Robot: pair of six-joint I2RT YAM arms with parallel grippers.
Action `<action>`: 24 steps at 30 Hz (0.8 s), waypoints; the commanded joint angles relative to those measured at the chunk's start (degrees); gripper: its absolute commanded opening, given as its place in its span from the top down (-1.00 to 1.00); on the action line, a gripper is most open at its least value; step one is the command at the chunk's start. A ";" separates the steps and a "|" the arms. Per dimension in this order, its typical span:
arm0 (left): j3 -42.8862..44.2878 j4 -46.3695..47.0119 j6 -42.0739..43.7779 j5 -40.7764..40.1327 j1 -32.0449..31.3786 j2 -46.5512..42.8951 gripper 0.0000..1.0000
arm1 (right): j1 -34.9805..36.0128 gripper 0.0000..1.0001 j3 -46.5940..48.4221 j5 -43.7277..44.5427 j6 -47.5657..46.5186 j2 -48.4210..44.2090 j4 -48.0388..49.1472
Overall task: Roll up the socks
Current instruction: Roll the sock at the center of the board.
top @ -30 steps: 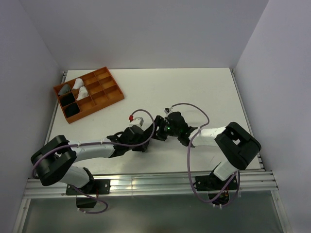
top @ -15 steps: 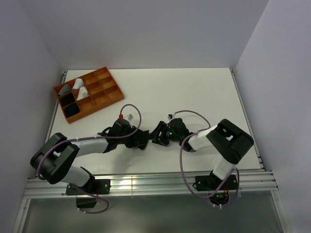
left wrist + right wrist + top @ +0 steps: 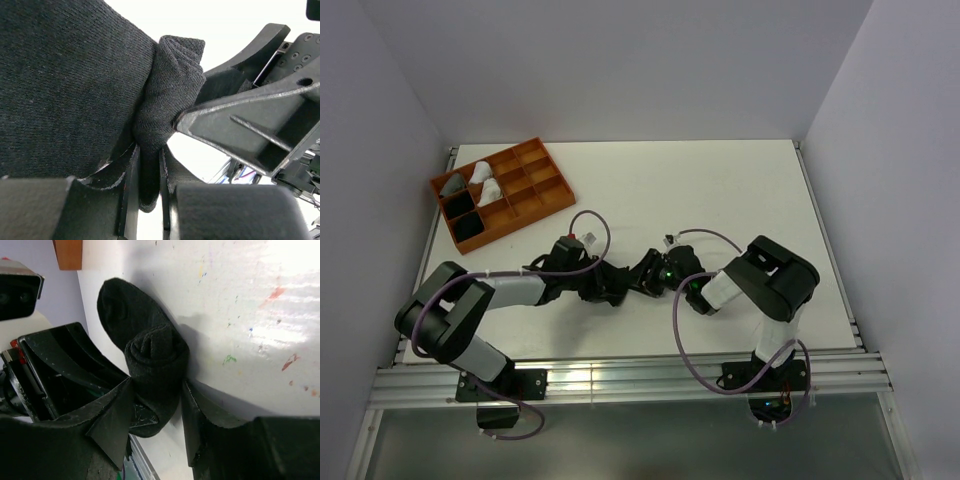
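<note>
A black sock lies on the white table between my two grippers. In the left wrist view its flat part [image 3: 65,85] fills the upper left, and a fold of it is pinched between my left gripper's [image 3: 149,197] fingers. In the right wrist view its rolled end [image 3: 156,362] sits between my right gripper's [image 3: 156,412] fingers, which close on it. In the top view the left gripper [image 3: 612,287] and right gripper [image 3: 643,277] meet tip to tip near the table's front middle, and they hide most of the sock.
An orange divided tray [image 3: 558,172] stands at the back left. It holds a grey sock [image 3: 452,184], white socks [image 3: 486,182] and a black sock [image 3: 468,230]. The table's front rail runs just below the arms.
Both grippers have hardly moved sideways, still meeting at the sock. The right arm has folded in closer to its base, and the left wrist has drawn back leftward.
</note>
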 commanded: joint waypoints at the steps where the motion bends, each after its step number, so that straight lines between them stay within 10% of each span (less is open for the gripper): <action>1: 1.03 -2.72 0.95 0.96 0.42 1.36 0.99 | -1.09 0.04 0.46 3.37 -0.58 2.44 2.24; 11: 0.59 -2.36 1.92 0.45 0.51 0.84 0.77 | -1.97 1.00 1.95 1.09 -2.51 2.10 -1.51; 18: 1.47 -10.53 5.78 -12.54 -0.54 -9.34 0.01 | -1.62 1.00 9.06 3.28 -8.30 -4.22 -24.60; 24: 3.05 -17.04 8.33 -38.60 -10.63 -18.49 -0.06 | -0.22 1.00 17.05 6.27 -11.38 -6.52 -41.67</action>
